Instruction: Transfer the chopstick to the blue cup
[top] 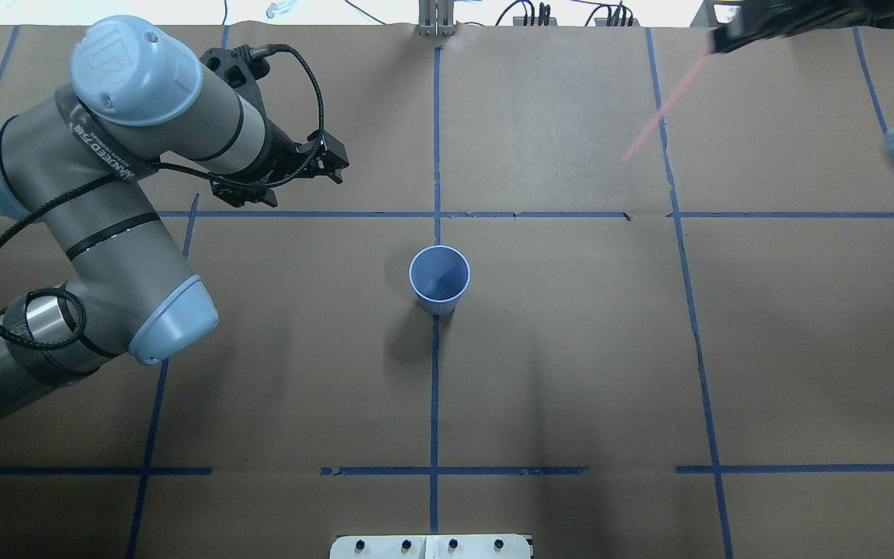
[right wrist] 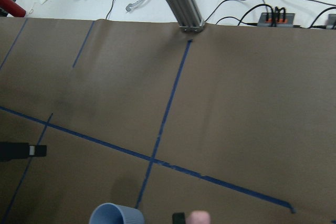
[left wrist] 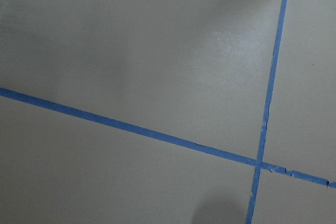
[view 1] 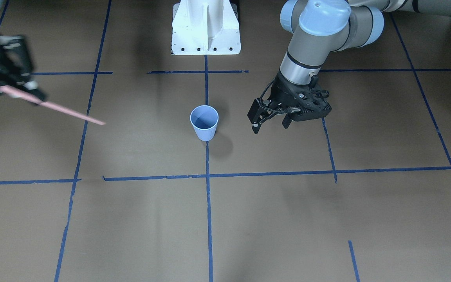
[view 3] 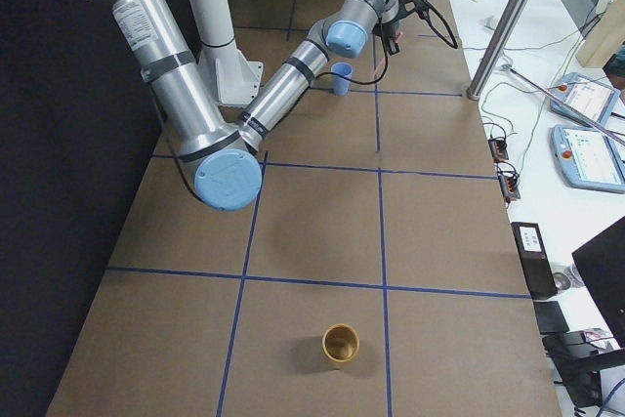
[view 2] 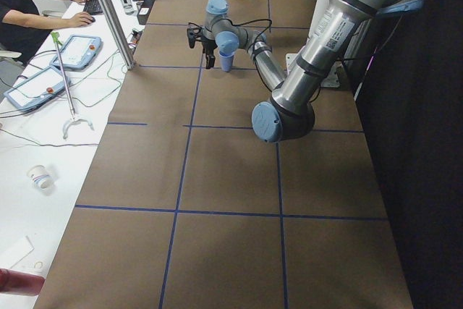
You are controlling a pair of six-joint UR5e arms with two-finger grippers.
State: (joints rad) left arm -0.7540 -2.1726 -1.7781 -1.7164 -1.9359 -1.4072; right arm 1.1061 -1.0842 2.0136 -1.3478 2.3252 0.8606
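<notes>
The blue cup (view 1: 204, 122) stands upright near the table's middle, also seen from above (top: 439, 278) and at the bottom edge of the right wrist view (right wrist: 116, 215). My right gripper (view 1: 33, 91) is held above the table, far to one side of the cup, shut on the pale pink chopstick (view 1: 63, 109). The stick slants down out of the gripper toward the cup, with its free tip well short of it (top: 658, 115). My left gripper (view 1: 270, 126) hovers on the cup's other side, open with nothing between its fingers.
A yellow-brown cup (view 3: 341, 344) stands far down the table at the robot's right end. The white robot base (view 1: 206, 29) sits behind the blue cup. A person works at a side desk (view 2: 43, 12) with tablets and cables.
</notes>
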